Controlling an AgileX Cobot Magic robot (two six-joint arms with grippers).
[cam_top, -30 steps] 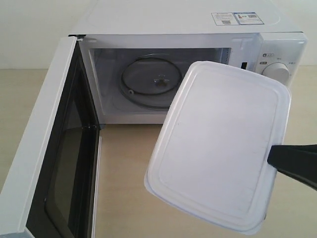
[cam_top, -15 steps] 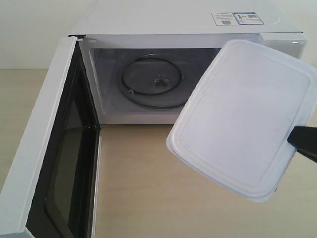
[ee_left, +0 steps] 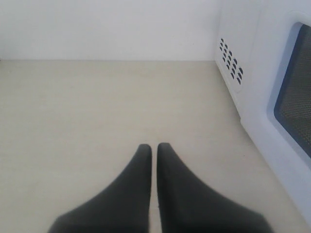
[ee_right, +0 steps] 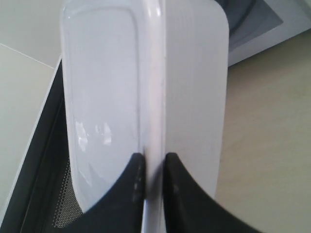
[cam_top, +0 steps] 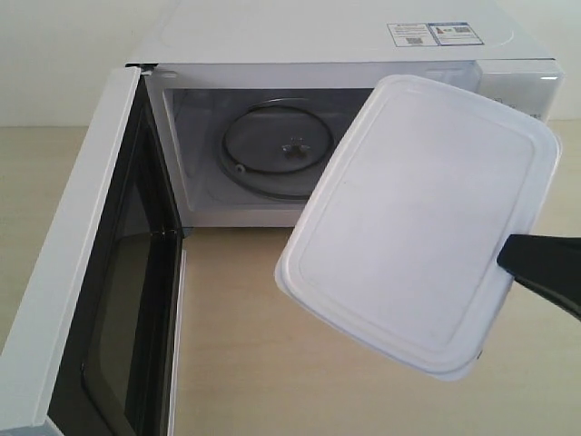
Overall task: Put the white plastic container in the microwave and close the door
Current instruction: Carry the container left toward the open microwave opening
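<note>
Two black fingers of my right gripper (ee_right: 151, 158) pinch the lid rim of the rectangular translucent-white plastic container (cam_top: 418, 227), which hangs tilted in front of the white boxy microwave (cam_top: 272, 32), outside its cavity and partly hiding its glass turntable (cam_top: 268, 145). The microwave's white side-hinged door (cam_top: 64, 272) stands wide open. My left gripper (ee_left: 154, 146) sits beside the microwave, jaws nearly together, holding nothing.
</note>
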